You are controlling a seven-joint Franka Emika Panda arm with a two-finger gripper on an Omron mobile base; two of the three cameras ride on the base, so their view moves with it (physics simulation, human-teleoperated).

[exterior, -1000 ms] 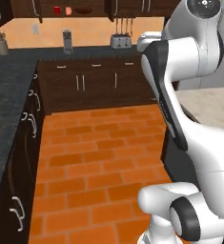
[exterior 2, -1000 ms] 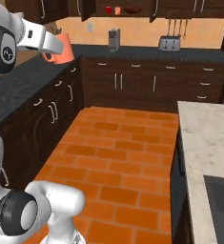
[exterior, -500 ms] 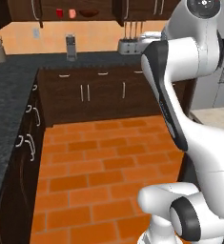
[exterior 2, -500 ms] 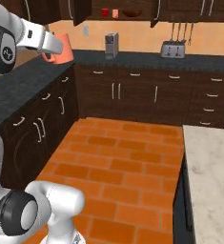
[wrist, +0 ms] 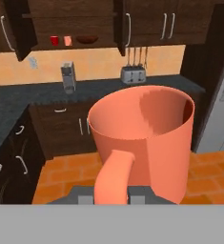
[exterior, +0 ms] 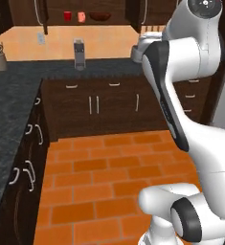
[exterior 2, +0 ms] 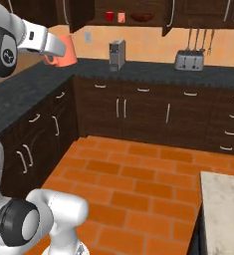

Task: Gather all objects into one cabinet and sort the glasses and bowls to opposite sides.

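Fingers (wrist: pixel 111 196) around salmon-orange cup (wrist: pixel 147 140) handle

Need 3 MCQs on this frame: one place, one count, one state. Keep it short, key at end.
1. Where does the dark bowl sit?
A. on the floor
B. on the open cabinet's shelf
C. on the counter

2. How many cups stand beside that bowl?
A. two
B. none
C. four

3. What is the tool doing?
A. hanging open
B. gripping a toaster
C. holding a salmon-orange cup

Key: B, the bowl lies on the cabinet shelf. A, a red cup and a salmon cup stand left of it. C, the tool holds the handled cup.
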